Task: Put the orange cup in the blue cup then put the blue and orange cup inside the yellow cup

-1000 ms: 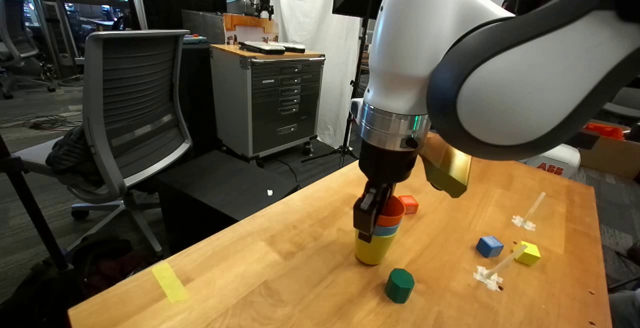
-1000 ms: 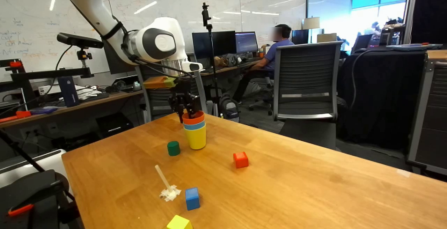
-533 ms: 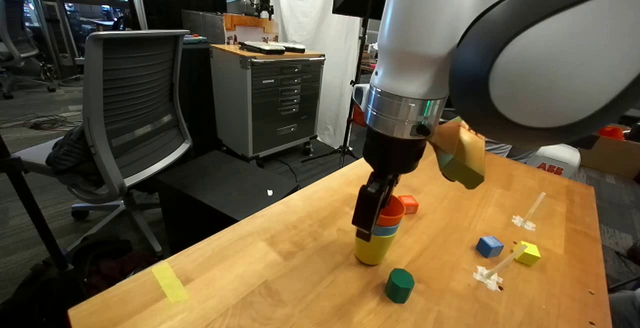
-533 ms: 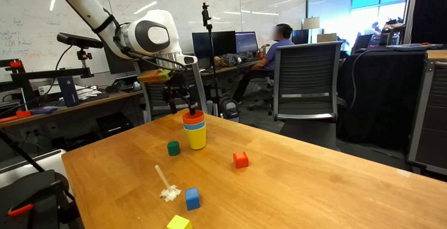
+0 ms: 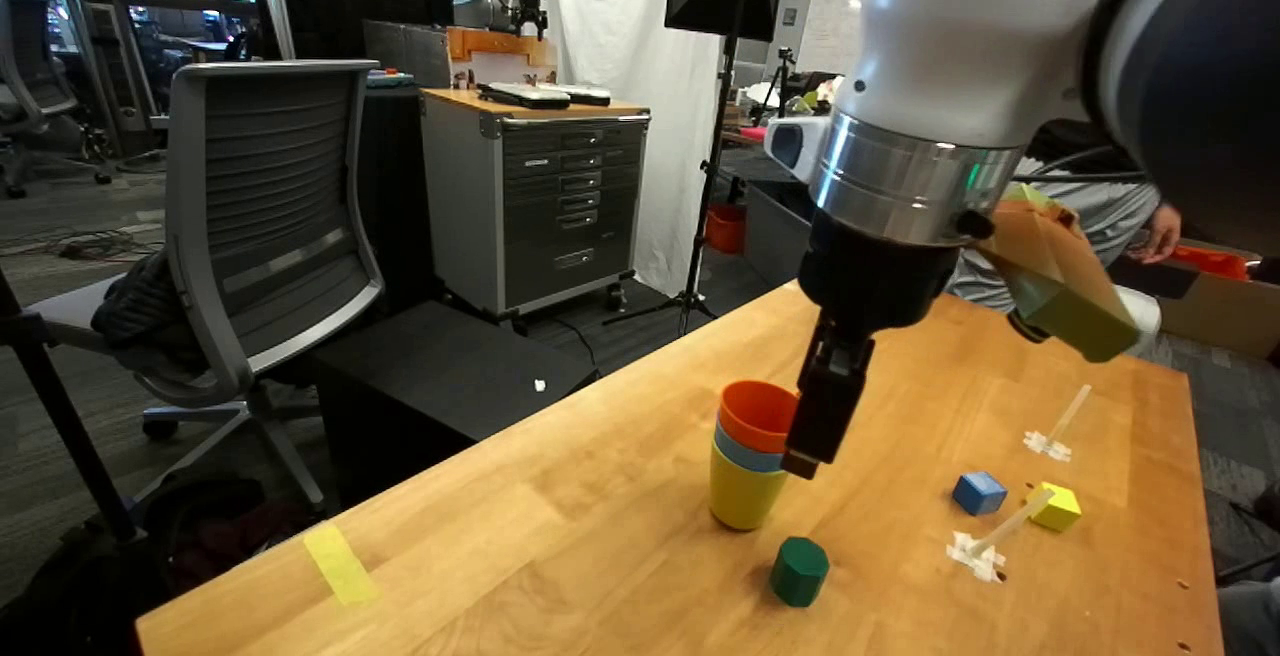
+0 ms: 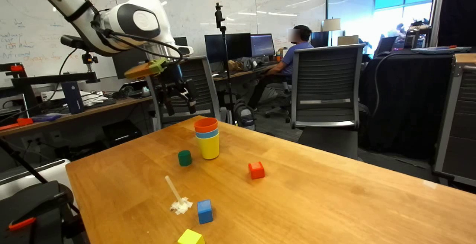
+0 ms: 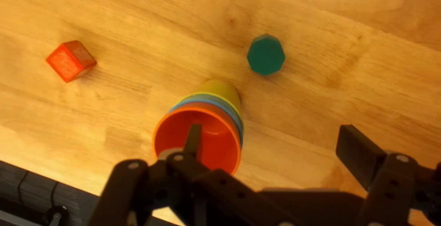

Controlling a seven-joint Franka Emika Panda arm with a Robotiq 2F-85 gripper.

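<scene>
The orange cup (image 7: 220, 145) sits nearest the claw (image 7: 270, 128), which hangs near the yellow cup (image 6: 209, 147) with its fingers (image 7: 360, 154) spread wide. In an exterior view both fingertips (image 6: 192, 108) show above and to one side of the yellow cup, apart from the cups; in the wrist view one finger crosses in front of the orange cup's mouth. The orange cup is seated in the blue cup (image 6: 207, 134), and the two are nested inside the yellow cup, which stands upright on the counter (image 6: 334, 199). Just beside the yellow cup is a green block (image 5: 799, 572), and near it on another side lies a red block (image 6: 256, 170). Farther from the yellow cup are a blue block (image 6: 205, 212), a yellow block (image 6: 191, 237) and two taped pale sticks (image 5: 1012, 522).
</scene>
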